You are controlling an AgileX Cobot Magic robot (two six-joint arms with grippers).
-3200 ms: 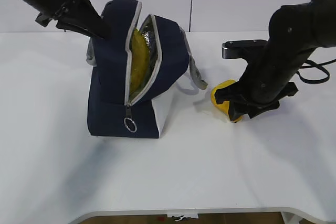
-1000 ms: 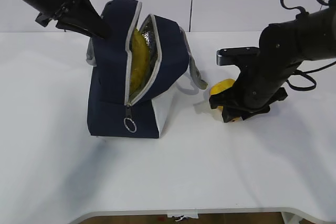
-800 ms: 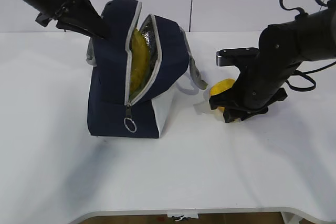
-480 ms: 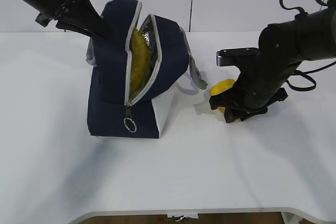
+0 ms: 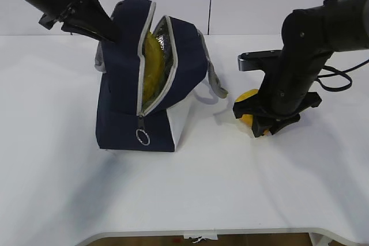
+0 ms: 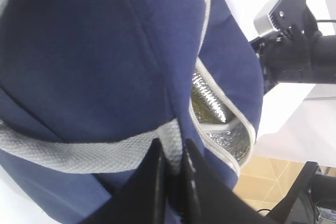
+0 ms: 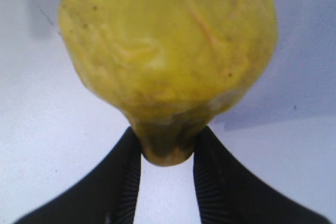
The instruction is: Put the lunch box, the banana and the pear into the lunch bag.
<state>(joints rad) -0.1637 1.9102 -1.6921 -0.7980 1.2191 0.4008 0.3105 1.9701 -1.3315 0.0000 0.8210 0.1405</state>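
The navy lunch bag [image 5: 124,105] stands left of centre with its zipper open and silvery lining showing. The banana [image 5: 151,67] stands inside the opening. My left gripper [image 5: 109,31] is shut on the bag's grey webbing handle [image 6: 94,150]; in the left wrist view the gripper [image 6: 172,148] pinches the strap. The pear [image 5: 248,116] is right of the bag, just above the table. My right gripper [image 5: 258,122] is shut on it; in the right wrist view the pear [image 7: 168,51] has its narrow end between the gripper's [image 7: 167,153] fingers. The lunch box is hidden.
The white table [image 5: 184,188] spreads in front of the bag. A loose grey handle loop [image 5: 216,84] hangs on the bag's right side, close to the pear. A white wall stands behind the table.
My right gripper has closed on the pear. The left arm and the bag have not moved.
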